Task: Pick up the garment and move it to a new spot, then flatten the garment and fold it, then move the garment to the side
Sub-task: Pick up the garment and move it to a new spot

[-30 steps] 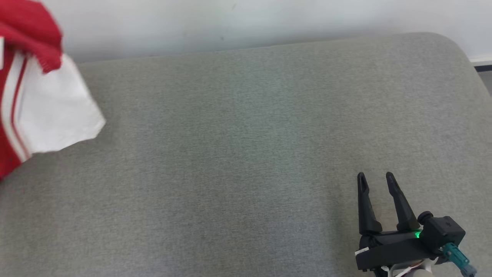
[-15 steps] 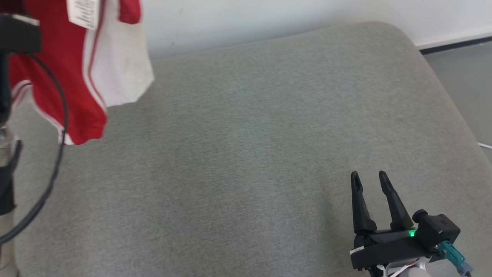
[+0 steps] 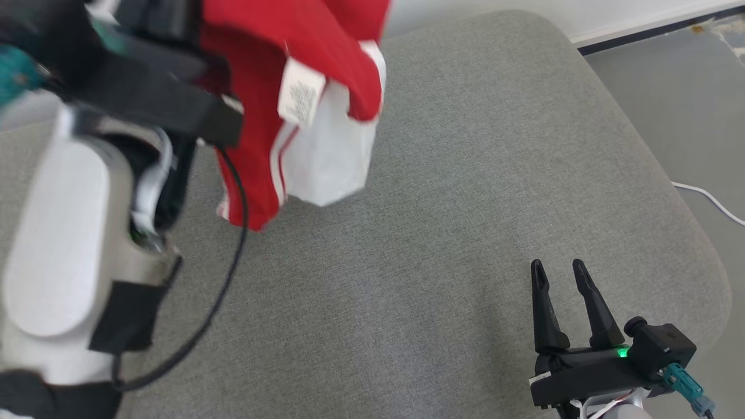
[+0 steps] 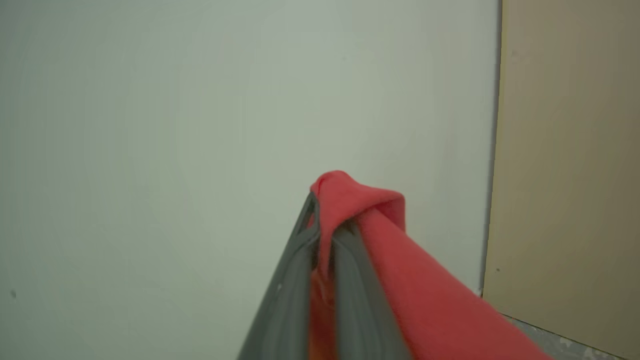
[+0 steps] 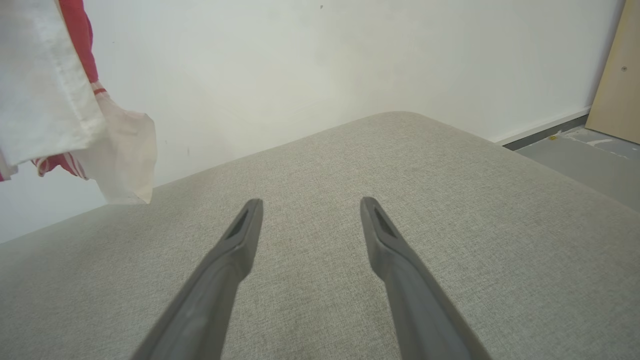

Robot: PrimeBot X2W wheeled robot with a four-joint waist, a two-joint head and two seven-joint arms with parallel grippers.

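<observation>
The garment [image 3: 302,70] is red with white panels, white stripes and a white label. It hangs in the air over the upper left of the grey cushion [image 3: 442,221]. In the left wrist view my left gripper [image 4: 322,220] is shut on a fold of the red garment [image 4: 380,235], which drapes off to the right. My pale left forearm [image 3: 64,233] fills the head view's left side. At the lower right my right gripper [image 3: 559,269] stands open and holds nothing, low over the cushion [image 5: 350,165]. The garment [image 5: 55,95] hangs at the right wrist view's upper left.
A pale wall [image 5: 310,60] stands behind the cushion. Grey floor [image 3: 669,99] lies past the cushion's rounded right edge, with a white cable [image 3: 707,201] on it. A tan wooden panel [image 4: 565,165] leans at the wall on the right.
The head view has swung, shifting the cushion left. My left arm has come into that view and carried the garment rightward, over the cushion. The right gripper has moved a little, level over the cushion.
</observation>
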